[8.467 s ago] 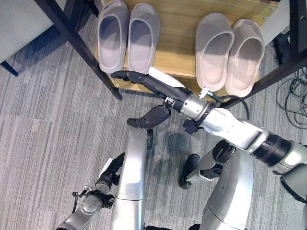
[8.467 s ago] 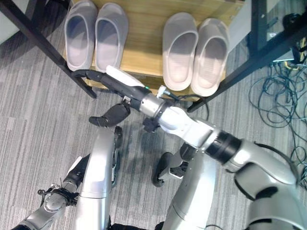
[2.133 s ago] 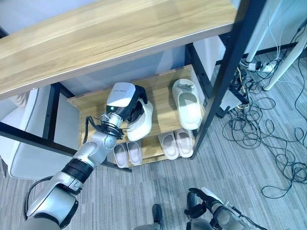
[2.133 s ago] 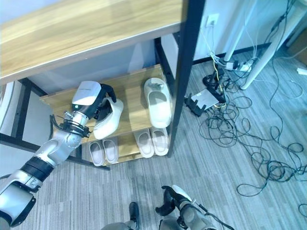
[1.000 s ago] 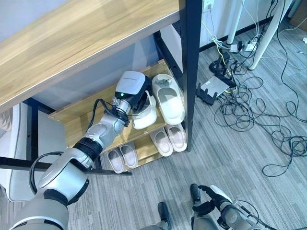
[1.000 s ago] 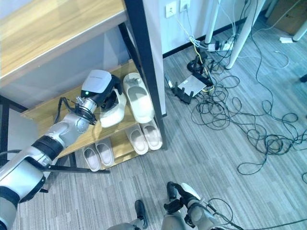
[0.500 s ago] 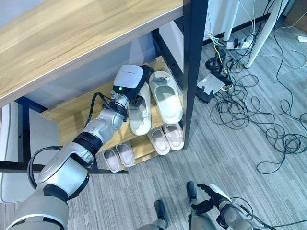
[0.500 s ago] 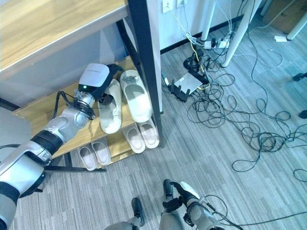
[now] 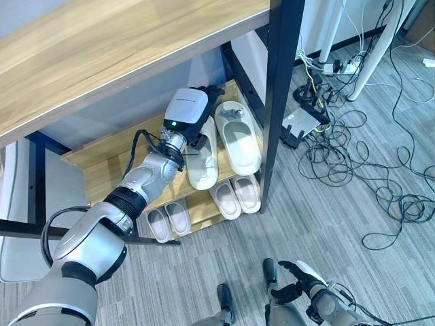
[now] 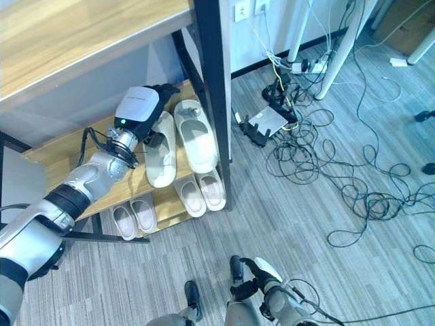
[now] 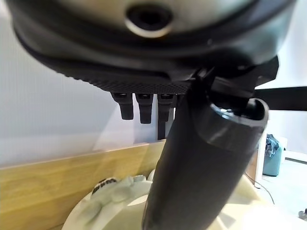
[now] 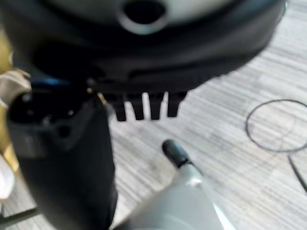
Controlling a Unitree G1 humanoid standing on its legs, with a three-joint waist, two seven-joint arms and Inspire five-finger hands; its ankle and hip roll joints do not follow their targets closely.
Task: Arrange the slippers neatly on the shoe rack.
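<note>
White slipper (image 9: 202, 157) sits mid-frame on the shoe rack (image 9: 102, 170); my left hand (image 9: 204, 102) hovers over it, fingers straight.

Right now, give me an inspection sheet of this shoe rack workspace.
Surface: wooden shoe rack with black posts; middle shelf and lower shelf both carry slippers.
Job's things: two white slippers side by side on the middle shelf, left white slipper and right white slipper; two small pairs on the lower shelf.
Clutter: nothing seen on the shelves.
Hands: left hand over the left white slipper's far end, fingers straight in the left wrist view; right hand low by the floor, fingers straight, holding nothing.
Cables: tangled black cables on the floor right of the rack.
Surroundings: grey striped carpet; white desk legs.
</note>
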